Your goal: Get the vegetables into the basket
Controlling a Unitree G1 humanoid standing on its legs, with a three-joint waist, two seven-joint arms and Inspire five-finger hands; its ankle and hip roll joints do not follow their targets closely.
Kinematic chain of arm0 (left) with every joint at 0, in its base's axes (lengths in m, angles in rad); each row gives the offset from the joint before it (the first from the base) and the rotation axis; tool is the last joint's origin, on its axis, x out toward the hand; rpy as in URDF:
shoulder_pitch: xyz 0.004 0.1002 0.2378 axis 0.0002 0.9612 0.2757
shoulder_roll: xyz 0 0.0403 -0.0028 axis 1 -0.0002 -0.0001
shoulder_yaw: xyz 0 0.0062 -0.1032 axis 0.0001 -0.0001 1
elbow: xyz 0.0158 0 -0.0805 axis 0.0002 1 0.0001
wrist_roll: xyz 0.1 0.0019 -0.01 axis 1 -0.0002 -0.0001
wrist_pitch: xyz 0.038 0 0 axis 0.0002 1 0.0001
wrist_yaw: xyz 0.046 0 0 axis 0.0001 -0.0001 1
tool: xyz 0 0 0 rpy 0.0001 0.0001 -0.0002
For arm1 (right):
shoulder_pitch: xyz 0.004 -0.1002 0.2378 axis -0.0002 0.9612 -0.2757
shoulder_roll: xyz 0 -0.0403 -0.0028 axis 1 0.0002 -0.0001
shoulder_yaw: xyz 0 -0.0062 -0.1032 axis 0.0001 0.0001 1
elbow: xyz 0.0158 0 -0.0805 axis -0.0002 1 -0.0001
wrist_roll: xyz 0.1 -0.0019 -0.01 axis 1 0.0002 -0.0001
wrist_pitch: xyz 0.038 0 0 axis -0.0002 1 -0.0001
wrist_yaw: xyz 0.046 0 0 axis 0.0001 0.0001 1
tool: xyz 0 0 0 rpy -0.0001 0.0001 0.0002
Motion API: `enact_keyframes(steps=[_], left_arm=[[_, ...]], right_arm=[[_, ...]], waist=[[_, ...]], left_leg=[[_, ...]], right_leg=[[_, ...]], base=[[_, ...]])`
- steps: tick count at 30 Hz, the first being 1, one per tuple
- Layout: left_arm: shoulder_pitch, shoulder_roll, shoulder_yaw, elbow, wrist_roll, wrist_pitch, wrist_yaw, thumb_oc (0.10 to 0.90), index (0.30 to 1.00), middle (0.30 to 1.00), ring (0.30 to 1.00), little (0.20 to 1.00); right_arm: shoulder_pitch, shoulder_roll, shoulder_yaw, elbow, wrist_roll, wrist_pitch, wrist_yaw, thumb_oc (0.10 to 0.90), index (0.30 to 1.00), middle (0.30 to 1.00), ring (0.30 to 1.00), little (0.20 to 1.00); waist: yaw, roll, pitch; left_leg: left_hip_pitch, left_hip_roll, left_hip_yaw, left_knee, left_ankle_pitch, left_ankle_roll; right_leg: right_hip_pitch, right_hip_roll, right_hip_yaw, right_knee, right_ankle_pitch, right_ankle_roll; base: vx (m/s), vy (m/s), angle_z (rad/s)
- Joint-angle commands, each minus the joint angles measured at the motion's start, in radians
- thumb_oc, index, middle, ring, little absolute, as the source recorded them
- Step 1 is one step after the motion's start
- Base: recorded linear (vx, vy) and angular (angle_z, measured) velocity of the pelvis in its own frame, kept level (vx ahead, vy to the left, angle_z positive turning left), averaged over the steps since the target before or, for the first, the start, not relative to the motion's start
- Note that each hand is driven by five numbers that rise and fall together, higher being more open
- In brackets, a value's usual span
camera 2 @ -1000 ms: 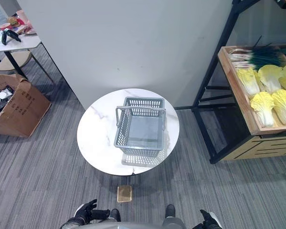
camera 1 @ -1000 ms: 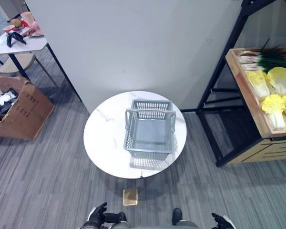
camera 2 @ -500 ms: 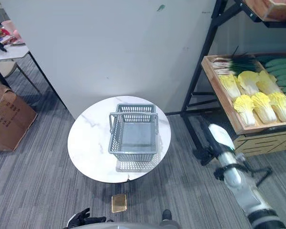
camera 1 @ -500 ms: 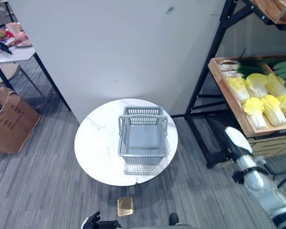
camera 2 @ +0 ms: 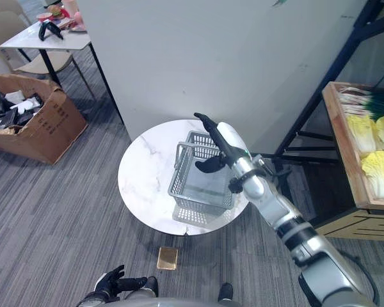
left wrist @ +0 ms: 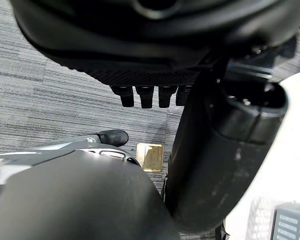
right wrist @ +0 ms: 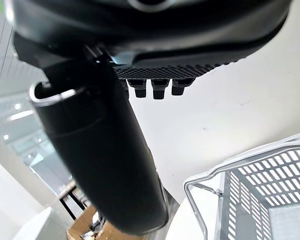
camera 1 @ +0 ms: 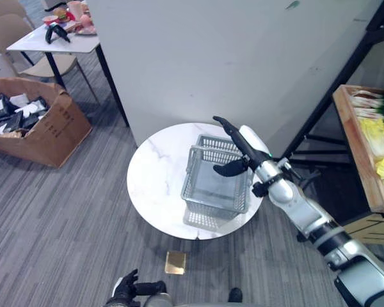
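Grey plastic basket (camera 1: 216, 185) standing upright on round white marble table (camera 1: 157, 182), set toward right half of tabletop, both handles up, nothing visible inside. Right hand (camera 1: 238, 148) poised over basket's far right corner, fingers straight and spread, thumb jutting toward basket's middle, grasping nothing, not touching rim as far as visible. Vegetables (camera 1: 379, 137), pale yellow cabbages and green-topped scallions, lying in wooden crate (camera 1: 357, 160) on black shelf frame at far right, well apart from basket. Left hand (camera 1: 129, 289) low at near edge, fingers loosely relaxed, empty. Small tan square tile (camera 1: 175, 263) on grey floor just near side of table. Cardboard box (camera 1: 48, 131) with dark clutter at far left, white side table (camera 1: 57, 41) with oddments beyond it.

Right eye view: same layout; right hand (camera 2: 217, 142) above basket (camera 2: 203, 181) at its far right corner, cabbages (camera 2: 374, 150) in crate at right edge, left hand (camera 2: 112, 283) by near edge.

Left wrist view: left hand (left wrist: 155, 92) with short straight fingertips in a row, thumb alongside, holding nothing; tile (left wrist: 150, 156) on floor past them, white table edge (left wrist: 290, 160) and corner of basket (left wrist: 290, 225) beside.

Right wrist view: right hand (right wrist: 155, 85) released, fingertips straight, thumb extended; basket (right wrist: 270, 190) mesh wall and wire handle past thumb, white wall behind.
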Motion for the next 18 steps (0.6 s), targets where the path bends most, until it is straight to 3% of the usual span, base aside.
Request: enact_keyframes(steps=[1,8,16,18], left_arm=[[0.03,0.038,-0.079,0.095,0.029,0.036,0.033,0.9,1.0,1.0,1.0,1.0],[0.006,0.042,-0.101,0.084,-0.006,0.024,0.039,0.9,1.0,1.0,1.0,1.0],[-0.03,0.053,-0.117,0.081,-0.031,0.008,0.048,0.9,1.0,1.0,1.0,1.0],[-0.047,0.065,-0.116,0.071,-0.044,0.001,0.046,0.9,1.0,1.0,1.0,1.0]], right_arm=[[-0.179,0.021,-0.02,0.042,0.069,-0.022,-0.075,0.9,1.0,1.0,1.0,1.0],[-0.356,0.008,0.036,0.272,0.074,-0.003,-0.099,0.9,1.0,1.0,1.0,1.0],[-0.528,-0.059,0.137,0.443,-0.003,0.005,-0.116,0.9,1.0,1.0,1.0,1.0],[-0.599,-0.11,0.259,0.503,-0.084,-0.001,-0.073,0.9,1.0,1.0,1.0,1.0]], waist=[[0.03,-0.041,0.022],[0.056,-0.037,0.059],[0.07,-0.03,0.1],[0.075,-0.029,0.113]], left_leg=[[0.005,0.008,0.005,0.0,-0.026,-0.036],[-0.05,0.01,-0.018,0.0,-0.007,-0.038],[-0.117,0.012,-0.037,0.0,0.014,-0.042],[-0.145,0.011,-0.046,0.0,0.022,-0.046]], right_leg=[[-0.004,-0.057,0.028,0.012,0.023,0.056],[-0.046,-0.055,0.018,0.017,0.027,0.052],[-0.107,-0.057,0.015,0.02,0.039,0.052],[-0.128,-0.059,0.009,0.019,0.042,0.052]], base=[[-0.03,-0.025,0.09],[-0.03,-0.006,0.07],[-0.03,0.004,0.08],[0.0,0.0,0.0]])
